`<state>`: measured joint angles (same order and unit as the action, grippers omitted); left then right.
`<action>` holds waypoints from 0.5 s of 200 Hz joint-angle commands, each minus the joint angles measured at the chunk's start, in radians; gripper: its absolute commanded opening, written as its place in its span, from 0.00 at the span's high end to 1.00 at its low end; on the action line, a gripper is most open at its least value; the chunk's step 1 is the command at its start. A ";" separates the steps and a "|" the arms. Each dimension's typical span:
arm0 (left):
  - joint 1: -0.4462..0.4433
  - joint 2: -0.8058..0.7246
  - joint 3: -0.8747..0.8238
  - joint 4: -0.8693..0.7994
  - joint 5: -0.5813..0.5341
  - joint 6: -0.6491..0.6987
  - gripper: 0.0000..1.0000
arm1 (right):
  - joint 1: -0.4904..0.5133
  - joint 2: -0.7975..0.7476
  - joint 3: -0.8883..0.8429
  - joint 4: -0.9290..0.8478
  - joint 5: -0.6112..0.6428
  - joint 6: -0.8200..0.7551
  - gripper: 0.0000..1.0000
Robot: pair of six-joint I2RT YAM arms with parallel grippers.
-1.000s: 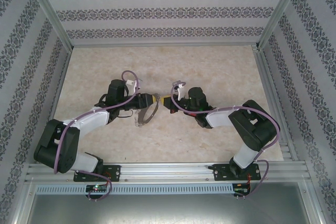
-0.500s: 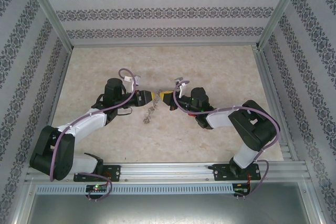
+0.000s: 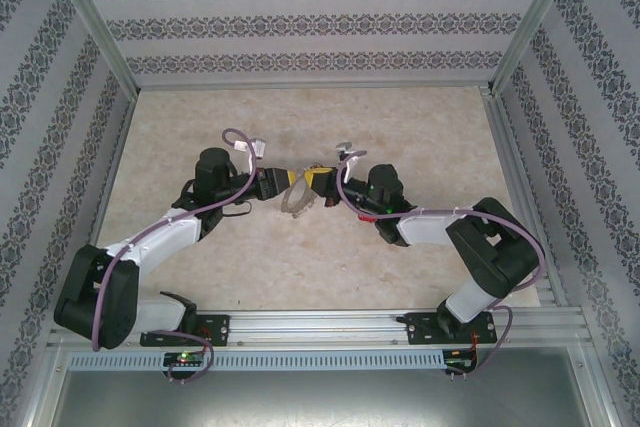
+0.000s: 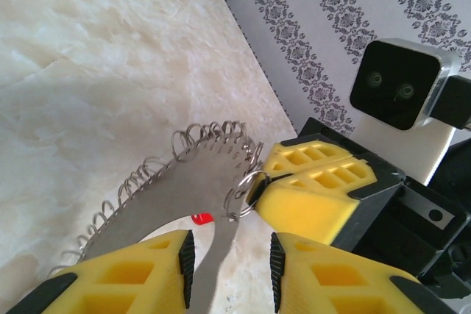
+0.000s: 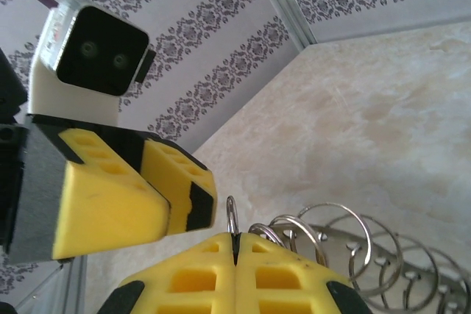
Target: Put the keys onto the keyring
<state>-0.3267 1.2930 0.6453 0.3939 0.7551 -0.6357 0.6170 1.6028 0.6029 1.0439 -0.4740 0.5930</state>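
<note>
Now, right gripper [image 5: 234, 239] pinches the keyring [image 4: 213, 134] by its rim; it [image 4: 201, 218] lies just ahead of left gripper [image 4: 231, 246], jaws parted

Over the table [image 3: 300, 277], the keyring [image 3: 298, 199] lies between left gripper [image 3: 284, 183] and right gripper [image 3: 317, 183], a red thing below it.

No text, label, brand mark, number or sign can be read on anything in these views.
</note>
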 commanded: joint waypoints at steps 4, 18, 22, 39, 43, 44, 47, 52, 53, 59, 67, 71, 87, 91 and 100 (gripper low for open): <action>-0.010 -0.049 0.000 0.051 -0.007 -0.005 0.64 | -0.012 -0.063 0.032 0.049 -0.035 0.014 1.00; -0.009 -0.069 -0.003 0.048 -0.016 -0.007 0.64 | -0.013 -0.087 0.031 0.038 -0.035 0.012 1.00; -0.009 -0.074 -0.003 0.047 -0.020 -0.007 0.64 | -0.013 -0.094 0.031 0.036 -0.035 0.012 1.00; -0.010 -0.101 -0.005 0.046 -0.026 -0.008 0.64 | -0.015 -0.126 0.031 0.031 -0.041 0.014 1.00; -0.010 -0.105 -0.004 0.045 -0.027 -0.008 0.64 | -0.015 -0.132 0.031 0.030 -0.041 0.014 1.00; -0.010 -0.107 -0.005 0.045 -0.028 -0.008 0.64 | -0.015 -0.134 0.031 0.030 -0.041 0.014 1.00; -0.011 -0.112 -0.005 0.043 -0.028 -0.008 0.64 | -0.016 -0.139 0.031 0.030 -0.042 0.014 1.00; -0.009 -0.118 -0.004 0.041 -0.031 -0.007 0.63 | -0.016 -0.148 0.032 0.028 -0.044 0.014 1.00; -0.010 -0.120 -0.005 0.040 -0.031 -0.007 0.64 | -0.016 -0.149 0.032 0.027 -0.045 0.014 1.00; -0.010 -0.127 -0.003 0.038 -0.034 -0.008 0.63 | -0.017 -0.159 0.034 0.024 -0.049 0.013 1.00; -0.009 -0.135 0.001 0.031 -0.037 -0.011 0.63 | -0.019 -0.170 0.036 0.022 -0.056 0.014 1.00; -0.009 -0.139 0.001 0.034 -0.037 -0.013 0.63 | -0.020 -0.177 0.037 0.022 -0.061 0.015 1.00; -0.010 -0.151 0.006 0.044 -0.033 -0.025 0.63 | -0.026 -0.194 0.045 0.016 -0.086 0.014 1.00; -0.011 -0.153 0.006 0.048 -0.031 -0.029 0.63 | -0.029 -0.197 0.048 0.017 -0.100 0.015 1.00; -0.010 -0.157 0.009 0.057 -0.025 -0.036 0.63 | -0.036 -0.200 0.057 0.018 -0.132 0.020 1.00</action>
<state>-0.3275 1.1614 0.6453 0.3943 0.7280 -0.6437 0.5991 1.4380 0.6106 1.0206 -0.5228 0.6003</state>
